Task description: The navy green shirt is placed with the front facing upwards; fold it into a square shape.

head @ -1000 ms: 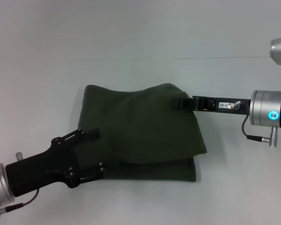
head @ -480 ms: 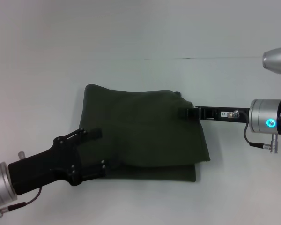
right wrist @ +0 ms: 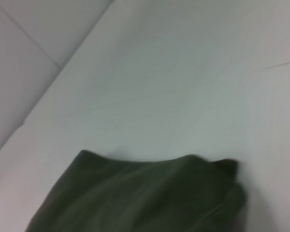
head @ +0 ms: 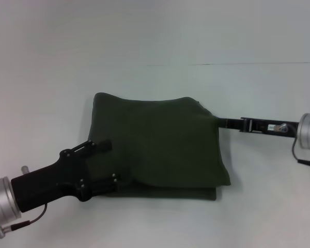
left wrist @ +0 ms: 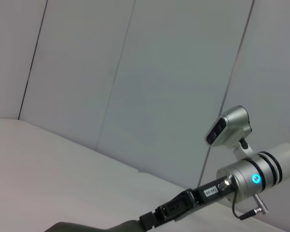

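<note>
Right gripper (head: 220, 122) jaws hidden behind shirt (head: 160, 144) edge.

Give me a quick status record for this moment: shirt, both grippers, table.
shirt: dark green shirt folded into a rough square, plain side up, upper layer overhanging the lower at the right
left gripper: at the shirt's near-left edge, lying over the cloth
right gripper: at the shirt's right edge, upper corner; grip not visible
table: pale surface, shirt near the middle
</note>
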